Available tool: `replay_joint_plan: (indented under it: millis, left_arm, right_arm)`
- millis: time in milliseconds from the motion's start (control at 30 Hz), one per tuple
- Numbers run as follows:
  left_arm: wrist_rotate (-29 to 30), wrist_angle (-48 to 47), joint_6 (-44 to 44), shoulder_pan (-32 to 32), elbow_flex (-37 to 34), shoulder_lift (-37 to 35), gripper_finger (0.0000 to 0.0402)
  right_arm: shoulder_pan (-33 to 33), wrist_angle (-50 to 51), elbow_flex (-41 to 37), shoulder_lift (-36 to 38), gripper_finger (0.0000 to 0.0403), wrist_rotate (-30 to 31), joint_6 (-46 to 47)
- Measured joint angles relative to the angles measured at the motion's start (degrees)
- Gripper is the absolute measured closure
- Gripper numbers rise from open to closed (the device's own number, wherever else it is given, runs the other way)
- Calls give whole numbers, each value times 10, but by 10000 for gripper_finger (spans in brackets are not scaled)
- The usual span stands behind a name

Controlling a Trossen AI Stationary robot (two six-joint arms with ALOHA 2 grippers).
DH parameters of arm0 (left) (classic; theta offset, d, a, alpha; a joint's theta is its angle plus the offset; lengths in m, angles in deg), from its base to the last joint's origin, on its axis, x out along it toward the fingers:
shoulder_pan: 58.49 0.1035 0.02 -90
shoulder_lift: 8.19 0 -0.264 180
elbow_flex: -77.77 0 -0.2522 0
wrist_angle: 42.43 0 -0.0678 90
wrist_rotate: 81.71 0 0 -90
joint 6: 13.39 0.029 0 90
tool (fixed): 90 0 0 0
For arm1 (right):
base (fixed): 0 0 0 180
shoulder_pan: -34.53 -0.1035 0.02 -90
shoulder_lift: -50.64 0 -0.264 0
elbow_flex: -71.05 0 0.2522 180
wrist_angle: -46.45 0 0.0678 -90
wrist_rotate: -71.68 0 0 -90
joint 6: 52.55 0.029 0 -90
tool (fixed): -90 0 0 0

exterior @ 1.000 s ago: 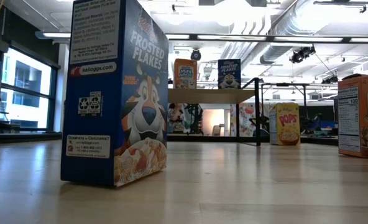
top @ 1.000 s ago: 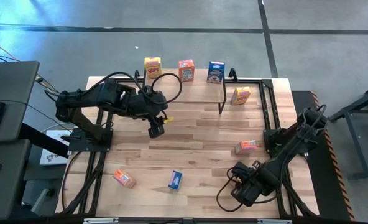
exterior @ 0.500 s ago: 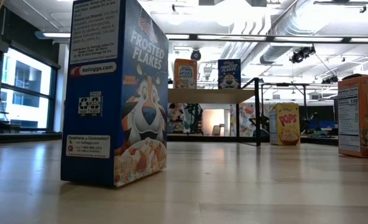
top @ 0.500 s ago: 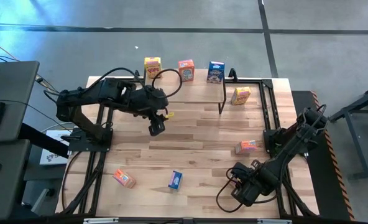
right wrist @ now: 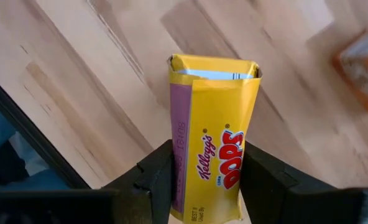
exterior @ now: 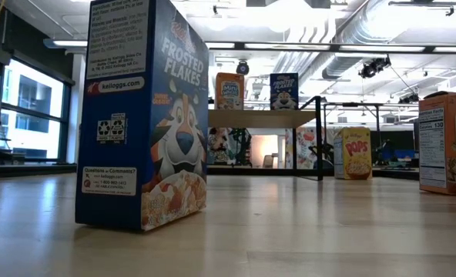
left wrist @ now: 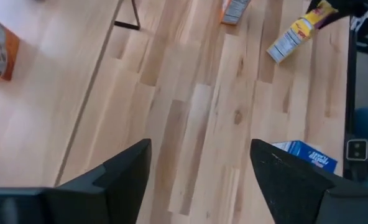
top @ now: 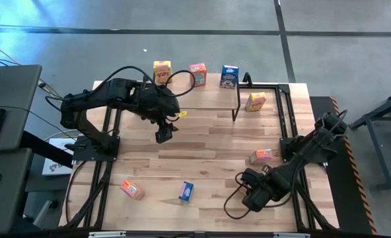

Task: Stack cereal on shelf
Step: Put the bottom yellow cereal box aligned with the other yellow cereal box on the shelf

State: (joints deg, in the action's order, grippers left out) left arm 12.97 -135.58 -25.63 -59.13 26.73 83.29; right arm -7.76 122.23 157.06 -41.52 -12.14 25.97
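The shelf (top: 202,98) stands at the table's far edge with a yellow (top: 161,70), an orange-red (top: 197,74) and a blue cereal box (top: 229,76) upright on it. Another yellow box (top: 255,101) stands on the table to the right of the shelf. An orange-red box (top: 261,155) lies at the right. An orange-red box (top: 132,190) and a blue one (top: 186,191) are near the front edge. My left gripper (top: 164,135) hangs open above the table's middle left. My right gripper (top: 251,198) is at the near right, shut on a yellow Pops box (right wrist: 212,124). My right gripper pinches the yellow box between its two fingers (right wrist: 159,177), on the box's two broad faces near one end (right wrist: 184,186). The fingers point down from above. The box hangs below them, its other end (right wrist: 212,65) toward the table. In the left wrist view it hangs tilted (left wrist: 294,36), clear of the wood.
In the low view the blue box (exterior: 143,115) stands close in front and an orange-red box (exterior: 446,142) at the right. Black frame rails (top: 288,119) run along the table's sides. Bare wood lies between the shelf and the front boxes.
My right gripper has gone a little toward the table's left edge with the yellow box. My left gripper has turned slightly, still above the table's middle left.
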Motion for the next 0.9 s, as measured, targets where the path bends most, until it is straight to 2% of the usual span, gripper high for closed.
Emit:
replay_joint_plan:
  millis: [267,400,900]
  left_arm:
    - [17,13,91,0,0,0,111]
    - [29,27,94,0,0,0,111]
    - [30,77,148,-2,0,14,111]
  right_arm:
    - [73,0,18,38,256,28,-111]
    - [121,2,43,44,256,31,-196]
    - [258,35,201,44,256,72,-476]
